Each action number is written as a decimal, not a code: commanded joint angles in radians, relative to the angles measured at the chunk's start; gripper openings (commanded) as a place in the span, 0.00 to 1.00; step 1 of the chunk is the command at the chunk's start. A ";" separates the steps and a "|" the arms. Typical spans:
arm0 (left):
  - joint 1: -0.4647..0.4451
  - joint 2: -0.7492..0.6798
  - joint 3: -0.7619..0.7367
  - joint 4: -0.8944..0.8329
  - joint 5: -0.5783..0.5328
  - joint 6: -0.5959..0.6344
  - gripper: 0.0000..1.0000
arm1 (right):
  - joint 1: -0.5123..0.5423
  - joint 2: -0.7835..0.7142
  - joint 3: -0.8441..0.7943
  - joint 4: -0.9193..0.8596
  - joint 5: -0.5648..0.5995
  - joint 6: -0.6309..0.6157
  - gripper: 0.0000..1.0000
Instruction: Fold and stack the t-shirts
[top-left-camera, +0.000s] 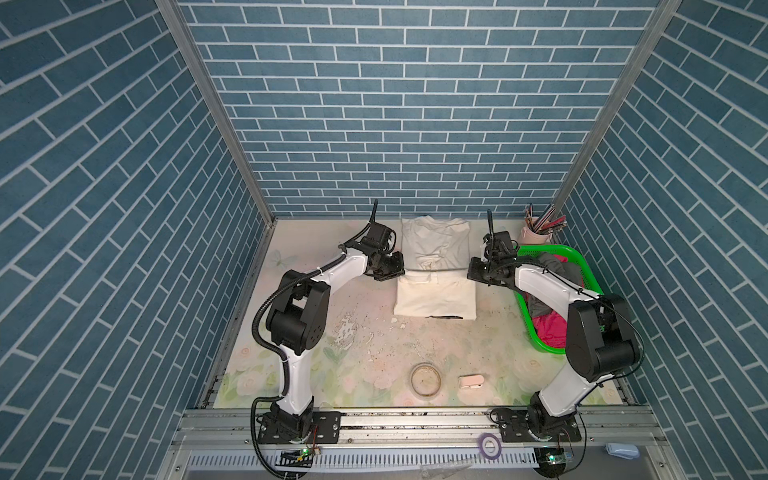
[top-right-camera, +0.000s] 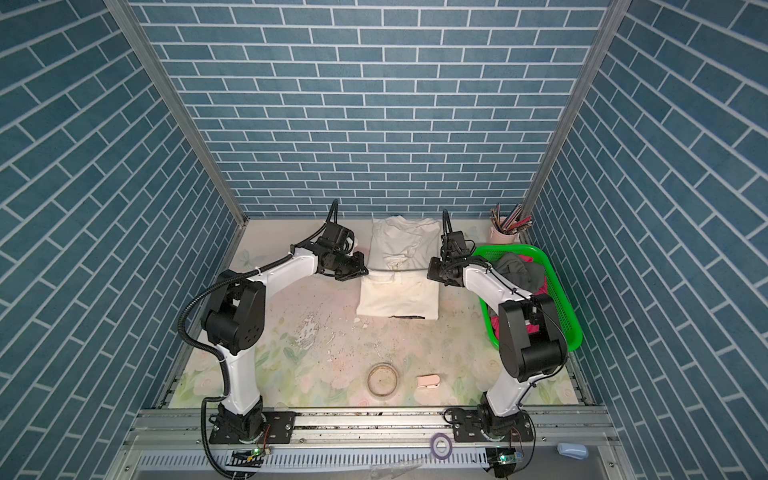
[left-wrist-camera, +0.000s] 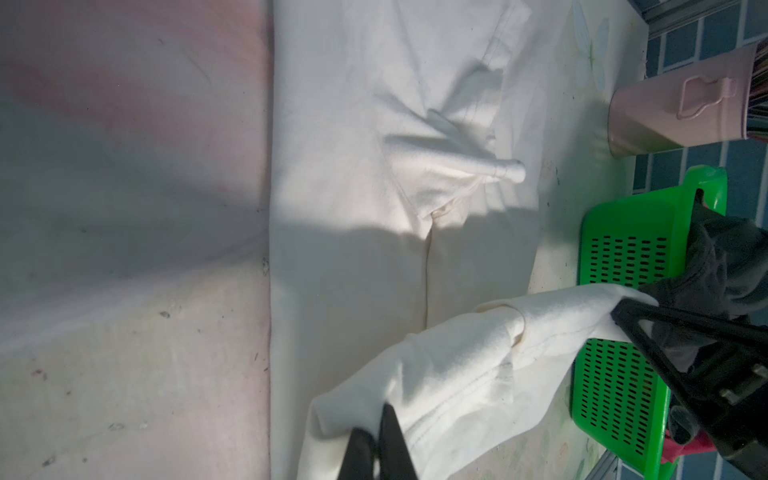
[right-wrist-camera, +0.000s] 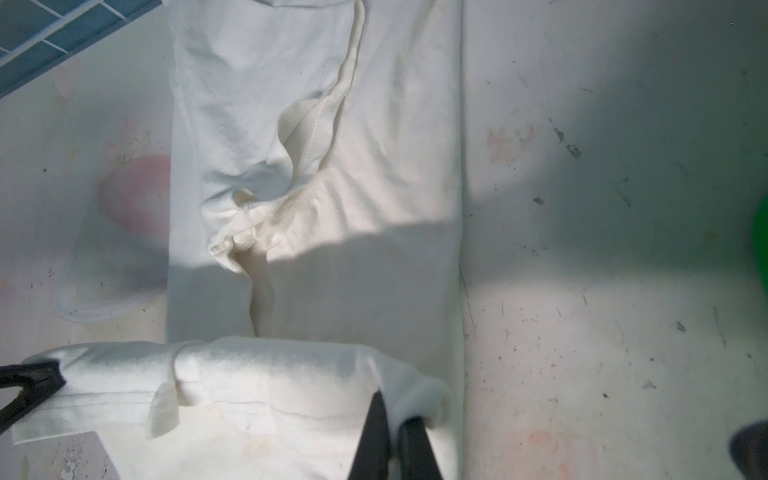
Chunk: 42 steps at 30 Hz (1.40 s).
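A cream-white t-shirt (top-left-camera: 434, 245) lies as a long strip at the table's far middle, seen in both top views (top-right-camera: 401, 245). A fold of it is lifted and stretched crosswise between my two grippers. My left gripper (left-wrist-camera: 380, 419) is shut on one end of that fold, on the shirt's left side (top-left-camera: 401, 270). My right gripper (right-wrist-camera: 392, 415) is shut on the other end, on its right side (top-left-camera: 471, 272). From the raised fold, cloth slopes down toward the near side (top-left-camera: 434, 301). A dark grey shirt (top-left-camera: 555, 266) and a magenta one (top-left-camera: 548, 330) lie crumpled in the basket.
The green mesh basket (top-left-camera: 544, 248) stands at the right edge, under my right arm. A pink cup of pencils (top-left-camera: 536, 237) sits in the far right corner. Nearer the front lie a round ring (top-left-camera: 426, 380) and a small pink object (top-left-camera: 471, 381). A thin dark print shows at the shirt's near edge.
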 joint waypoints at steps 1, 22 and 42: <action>0.007 0.048 0.057 -0.024 0.002 0.021 0.00 | -0.015 0.041 0.052 0.007 -0.005 -0.039 0.00; 0.024 0.169 0.178 -0.022 0.007 0.020 0.00 | -0.055 0.172 0.128 0.041 -0.045 -0.053 0.00; 0.036 0.231 0.185 0.043 0.111 -0.051 0.40 | -0.070 0.216 0.128 0.093 -0.182 0.027 0.25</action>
